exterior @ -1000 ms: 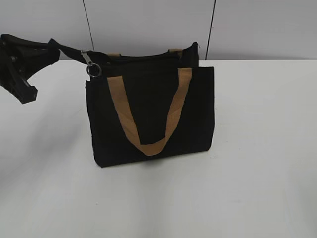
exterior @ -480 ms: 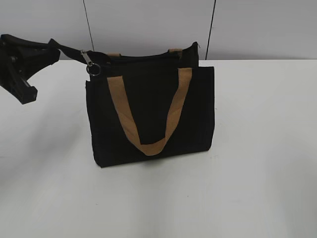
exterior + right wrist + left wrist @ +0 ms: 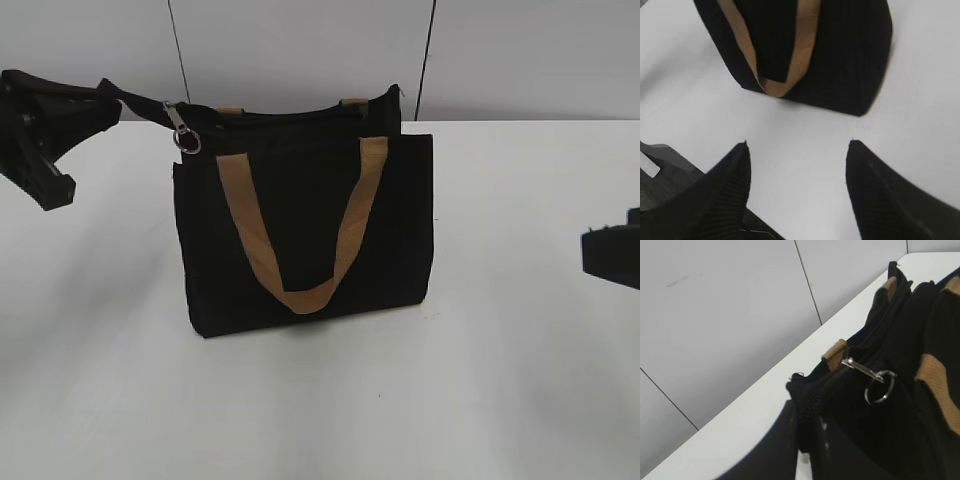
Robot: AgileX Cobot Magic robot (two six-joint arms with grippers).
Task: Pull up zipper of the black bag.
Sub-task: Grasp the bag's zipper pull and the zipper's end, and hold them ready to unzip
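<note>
The black bag (image 3: 400, 230) stands upright on the white table, its tan handle loop (image 3: 300, 297) hanging down the front. The silver zipper pull (image 3: 180, 122) with a ring sits at the top left corner of the bag; it also shows in the left wrist view (image 3: 862, 371). My left gripper (image 3: 108, 100) is shut on the black fabric tab at that corner (image 3: 807, 405), pulled out to the left. My right gripper (image 3: 610, 255) is open and empty, high over the table to the right of the bag (image 3: 850, 60); its fingertips (image 3: 797, 145) are short of the bag's bottom edge.
The white table (image 3: 520, 380) ends at a grey panelled wall (image 3: 300, 50) close behind the bag. A second tan handle (image 3: 352, 102) shows at the back of the bag's top.
My right gripper has come into the exterior view at the right edge. The left gripper and the bag have hardly moved.
</note>
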